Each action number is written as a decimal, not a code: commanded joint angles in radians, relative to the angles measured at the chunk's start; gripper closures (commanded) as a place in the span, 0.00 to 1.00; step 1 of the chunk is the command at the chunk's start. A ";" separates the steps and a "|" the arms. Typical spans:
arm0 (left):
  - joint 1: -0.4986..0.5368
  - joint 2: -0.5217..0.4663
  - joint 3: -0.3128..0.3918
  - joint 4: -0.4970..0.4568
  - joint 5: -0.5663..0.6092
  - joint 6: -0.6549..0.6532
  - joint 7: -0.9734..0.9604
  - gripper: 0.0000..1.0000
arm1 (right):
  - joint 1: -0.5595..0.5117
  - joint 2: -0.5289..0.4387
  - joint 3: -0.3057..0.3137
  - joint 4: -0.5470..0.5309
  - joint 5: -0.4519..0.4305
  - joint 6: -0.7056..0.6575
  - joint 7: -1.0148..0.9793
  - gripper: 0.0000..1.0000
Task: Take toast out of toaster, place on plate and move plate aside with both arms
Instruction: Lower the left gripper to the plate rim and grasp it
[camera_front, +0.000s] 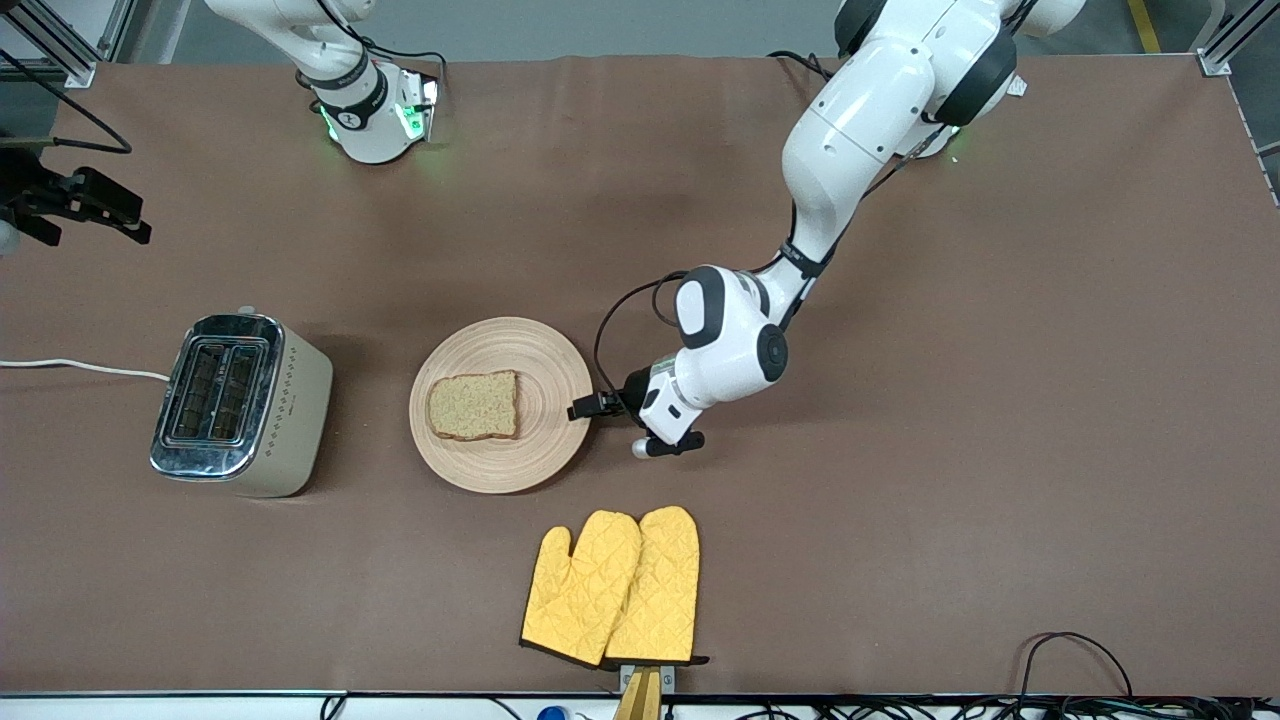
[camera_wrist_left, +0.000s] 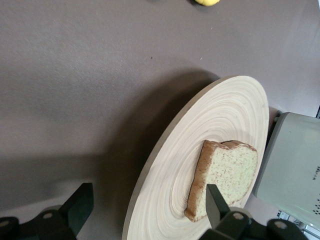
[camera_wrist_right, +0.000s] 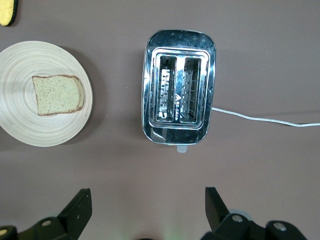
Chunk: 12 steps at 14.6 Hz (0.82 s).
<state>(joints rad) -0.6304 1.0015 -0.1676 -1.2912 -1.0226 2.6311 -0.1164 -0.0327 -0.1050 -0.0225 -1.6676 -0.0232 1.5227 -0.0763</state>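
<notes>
Toast (camera_front: 474, 405): one square slice, lying flat on the plate (camera_front: 545, 350), a little off centre toward the toaster's side. Its rounded crown points toward the right arm's end of the worktop, its flat base toward the left arm's jaws (camera_front: 583, 408). No marked long axis; nearly as wide as tall. Judged: the lift-out and set-down steps are done.

Plate: round, pale wood, ring grain, flat on the worktop (camera_front: 900, 500). Its rim sits between the left arm's jaws, one finger (camera_wrist_left: 216, 203) over the plate and the other (camera_wrist_left: 79, 206) outside the rim, neither visibly touching. Placement reads as staged for the move-aside step.

Toaster (camera_front: 240, 403): two slots, both empty, chrome top up, cord (camera_front: 80, 367) trailing toward the right arm's end. Stands beside the plate, apart from it, on the side away from the left arm's jaws.

Left arm's jaws: spread wide, holding nothing, low at the plate's edge that faces the left arm's end. Likely reason: to pinch the rim from the side so the slice stays undisturbed.

Right arm's jaws (camera_wrist_right: 145, 207): spread wide, empty, high over the worktop with the toaster below and ahead of them, seen in that arm's own wrist view. This arm waits. Its share of the plate move is not begun.

Oven mitts (camera_front: 612, 585): yellow quilted pair, flat, nearer the front camera than the plate, untouched.
</notes>
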 joint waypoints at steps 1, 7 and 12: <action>-0.015 0.032 0.002 0.046 -0.019 0.018 0.020 0.01 | -0.006 -0.012 0.003 -0.014 -0.018 0.002 -0.010 0.00; -0.032 0.031 -0.016 0.040 -0.019 0.026 0.089 0.28 | -0.004 -0.012 0.003 -0.009 -0.017 -0.013 -0.004 0.00; -0.048 0.048 -0.023 0.038 -0.019 0.090 0.175 0.81 | 0.002 -0.012 0.007 0.002 -0.017 -0.021 -0.002 0.00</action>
<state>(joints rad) -0.6734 1.0358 -0.1824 -1.2697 -1.0226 2.6962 0.0202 -0.0316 -0.1051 -0.0206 -1.6660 -0.0237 1.5142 -0.0763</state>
